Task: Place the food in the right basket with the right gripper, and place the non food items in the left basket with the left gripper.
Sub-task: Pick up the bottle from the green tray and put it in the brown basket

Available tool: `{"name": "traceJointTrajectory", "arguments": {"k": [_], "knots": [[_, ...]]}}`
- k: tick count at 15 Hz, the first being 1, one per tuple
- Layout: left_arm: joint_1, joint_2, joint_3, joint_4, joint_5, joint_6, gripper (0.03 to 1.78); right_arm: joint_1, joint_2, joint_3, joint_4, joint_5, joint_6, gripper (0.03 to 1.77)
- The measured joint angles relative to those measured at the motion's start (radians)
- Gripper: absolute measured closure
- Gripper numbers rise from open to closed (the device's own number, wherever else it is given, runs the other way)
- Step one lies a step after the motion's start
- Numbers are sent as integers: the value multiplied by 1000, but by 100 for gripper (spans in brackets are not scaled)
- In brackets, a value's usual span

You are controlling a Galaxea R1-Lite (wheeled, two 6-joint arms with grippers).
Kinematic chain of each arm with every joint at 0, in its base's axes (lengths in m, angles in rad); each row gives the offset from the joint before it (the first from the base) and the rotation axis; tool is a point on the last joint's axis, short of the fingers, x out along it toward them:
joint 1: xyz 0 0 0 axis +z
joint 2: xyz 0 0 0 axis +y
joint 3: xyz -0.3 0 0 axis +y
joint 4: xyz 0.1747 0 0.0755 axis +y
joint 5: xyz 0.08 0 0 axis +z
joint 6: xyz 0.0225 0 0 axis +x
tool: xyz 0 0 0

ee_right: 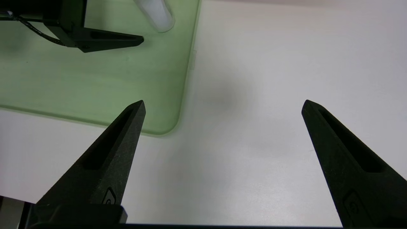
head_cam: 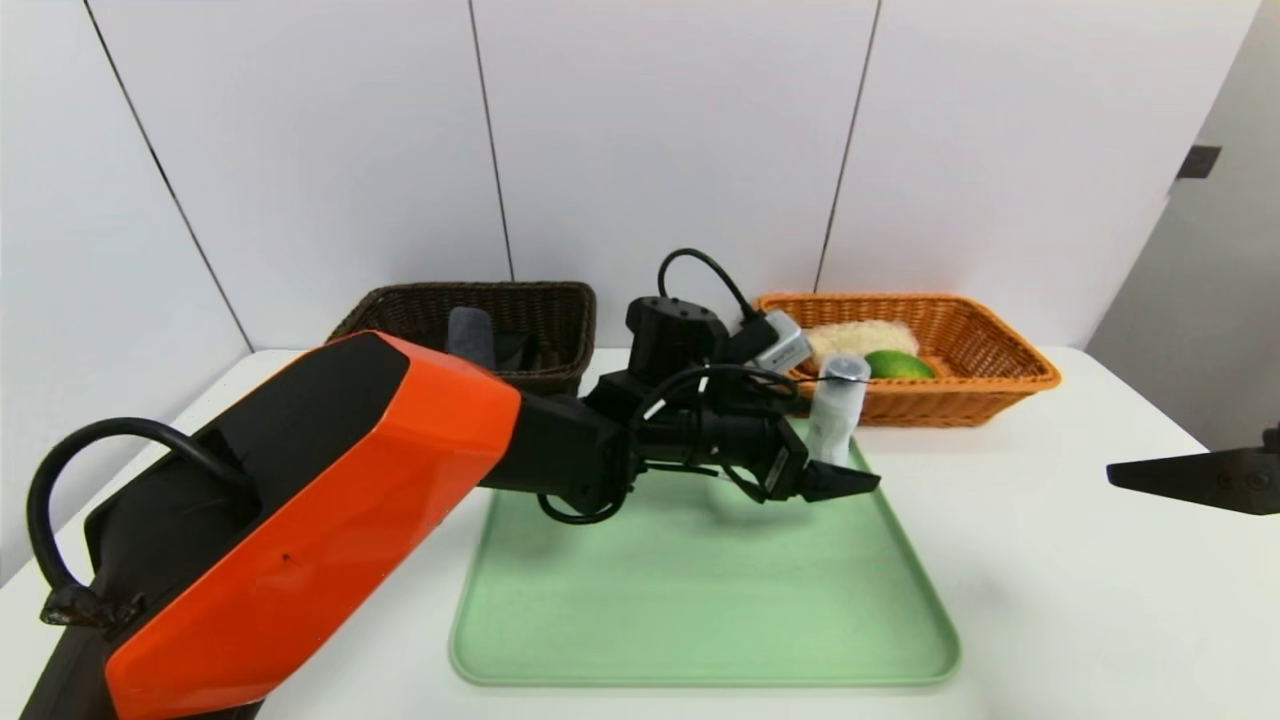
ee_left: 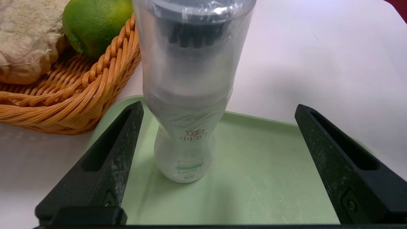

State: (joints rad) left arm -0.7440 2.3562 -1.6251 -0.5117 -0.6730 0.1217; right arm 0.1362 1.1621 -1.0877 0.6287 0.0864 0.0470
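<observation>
My black claw (ee_left: 216, 165) faces a clear plastic-wrapped bottle (ee_left: 190, 95) on the pale green tray (ee_left: 270, 178), beside an orange woven basket (ee_left: 79, 95) holding a green lime (ee_left: 92, 22).

Left tool (head_cam: 835, 482) beside upright bottle (head_cam: 835, 410)

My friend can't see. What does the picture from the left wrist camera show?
A clear plastic-wrapped bottle stands upright on a green tray, between the wide-open black fingers of the left gripper. Beside the tray sits an orange basket holding a green fruit and a pale wrapped item.
</observation>
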Motion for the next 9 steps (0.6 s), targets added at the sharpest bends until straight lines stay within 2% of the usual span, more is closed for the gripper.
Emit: {"name": "traceJointTrajectory", "arguments": {"k": [8,9], "knots": [[-33,83,-130,13,0,-4,12,4,3,-3,0,0,0,10],[-34,91,-144,14,0,-4,25,4,4,-2,1,0,0,10]]}}
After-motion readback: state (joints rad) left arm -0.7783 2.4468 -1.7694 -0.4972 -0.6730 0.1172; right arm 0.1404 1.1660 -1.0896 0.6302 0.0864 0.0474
